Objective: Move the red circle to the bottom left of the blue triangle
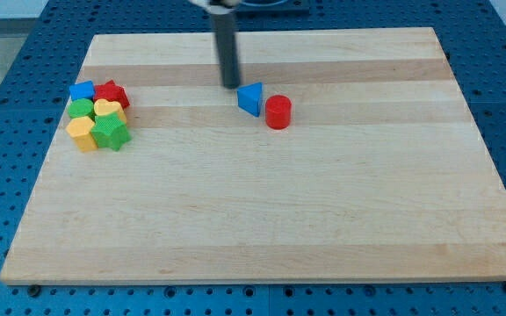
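The red circle [278, 112] stands on the wooden board, touching or nearly touching the right side of the blue triangle [250, 98], slightly lower in the view. My tip [230, 85] is at the end of the dark rod, just up and to the left of the blue triangle, a small gap away from it. The triangle lies between my tip and the red circle.
A cluster of blocks sits near the board's left edge: a blue block [82, 90], a red star-like block [112, 93], a green block [81, 108], a yellow heart [108, 109], a yellow block [82, 132] and a green star [111, 134]. The board [262, 202] lies on a blue perforated table.
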`<state>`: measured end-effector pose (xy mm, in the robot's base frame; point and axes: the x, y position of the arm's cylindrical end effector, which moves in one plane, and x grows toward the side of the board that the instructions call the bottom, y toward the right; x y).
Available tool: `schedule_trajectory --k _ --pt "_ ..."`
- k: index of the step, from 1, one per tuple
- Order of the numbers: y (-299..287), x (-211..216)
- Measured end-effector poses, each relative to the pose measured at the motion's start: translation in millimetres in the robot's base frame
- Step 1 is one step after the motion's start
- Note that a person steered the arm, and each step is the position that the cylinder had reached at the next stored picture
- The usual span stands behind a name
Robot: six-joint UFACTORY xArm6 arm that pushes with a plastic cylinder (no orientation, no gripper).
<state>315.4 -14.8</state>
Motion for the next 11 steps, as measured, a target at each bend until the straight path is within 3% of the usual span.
schedule_trajectory --k 1,2,3,6,8,11 --pt "69.5 -0.4" --pt "96.9 19.3" --pt "93.6 45.9" --pt "-43.3 61.5" --pt "24.0 63.5" --pt "12.5 113.2"
